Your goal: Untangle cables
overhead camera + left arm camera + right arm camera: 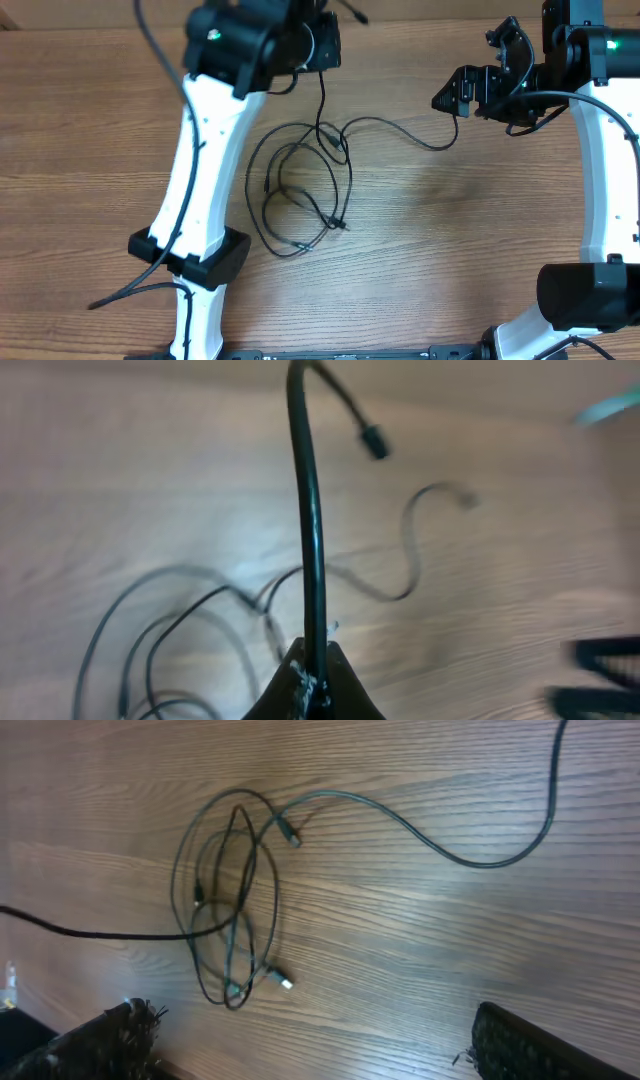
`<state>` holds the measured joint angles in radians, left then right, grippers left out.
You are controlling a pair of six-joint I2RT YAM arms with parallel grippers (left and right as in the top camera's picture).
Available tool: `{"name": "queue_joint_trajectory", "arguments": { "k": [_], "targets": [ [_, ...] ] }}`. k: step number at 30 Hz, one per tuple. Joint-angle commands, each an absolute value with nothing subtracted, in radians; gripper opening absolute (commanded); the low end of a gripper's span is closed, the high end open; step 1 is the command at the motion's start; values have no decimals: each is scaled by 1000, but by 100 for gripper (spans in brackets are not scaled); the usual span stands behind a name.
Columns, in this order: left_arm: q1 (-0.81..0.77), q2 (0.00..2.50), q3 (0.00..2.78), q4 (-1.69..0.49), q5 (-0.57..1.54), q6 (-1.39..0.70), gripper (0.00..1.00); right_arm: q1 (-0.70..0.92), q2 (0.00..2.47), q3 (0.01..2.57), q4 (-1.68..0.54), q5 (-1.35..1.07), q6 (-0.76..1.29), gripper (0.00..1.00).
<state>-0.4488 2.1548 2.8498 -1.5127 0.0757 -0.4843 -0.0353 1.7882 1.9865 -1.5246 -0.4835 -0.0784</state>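
1. Your left gripper (pixel 322 45) stands over the far middle of the wooden table (pixel 480 240), its fingers (pixel 348 698) pressed tight together on one black cable strand (pixel 312 540).
2. In the left wrist view, that cable strand rises from between the closed fingers, bends over at the top and ends in a small dark plug (pixel 375 445) that hangs free above the wood.
3. From overhead, the same cable strand drops from your left gripper toward the near side. There it joins the cables (pixel 300 190), a loose tangle of thin black loops lying at the middle of the table, between the two arms.
4. Your right gripper (pixel 310 1020) sits at the far right. Its two fingers are spread wide apart with only bare wood between them, so it has hold of nothing.
5. One long strand (pixel 440 850) sweeps out of the tangle to the right, dips, then curves up toward your right gripper. You cannot tell from these views whether its end touches the gripper.
6. Two silver-tipped plug ends show. One (pixel 293 838) lies just beside the spot where the long strand leaves the loops, and the other (pixel 342 225) lies at the near right edge of the tangle, flat on the table.
7. The loops overlap and cross one another at several places, and which cable runs over which is too fine to make out.
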Motion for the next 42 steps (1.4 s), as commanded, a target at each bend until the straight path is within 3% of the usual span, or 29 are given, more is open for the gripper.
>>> {"name": "queue_joint_trajectory", "arguments": {
  "k": [1,12,32,36,38,40,42],
  "targets": [
    [-439,2131,2925,-1472,125,-447,4,-5,1786,1982,-1512,-519,-87,100],
    [-439,2131,2941,-1085,170,-606,4,163,1786,1982,-1523,-541,-321,100],
    [-439,2131,3041,-729,423,-884,4,308,1786,1982,-1156,-544,-315,99],
    [-438,2129,3042,-690,423,-899,4,308,1786,1982,-1095,-539,-272,86],
    [-434,2126,3044,-685,414,-898,4,308,1786,1982,-1073,-521,-250,62],
    [-424,2124,3047,-675,409,-897,4,308,1786,1982,-1067,-497,-250,25],
    [-409,2123,3054,-672,409,-898,4,308,1786,1982,-1069,-468,-246,4]
  ]
}}
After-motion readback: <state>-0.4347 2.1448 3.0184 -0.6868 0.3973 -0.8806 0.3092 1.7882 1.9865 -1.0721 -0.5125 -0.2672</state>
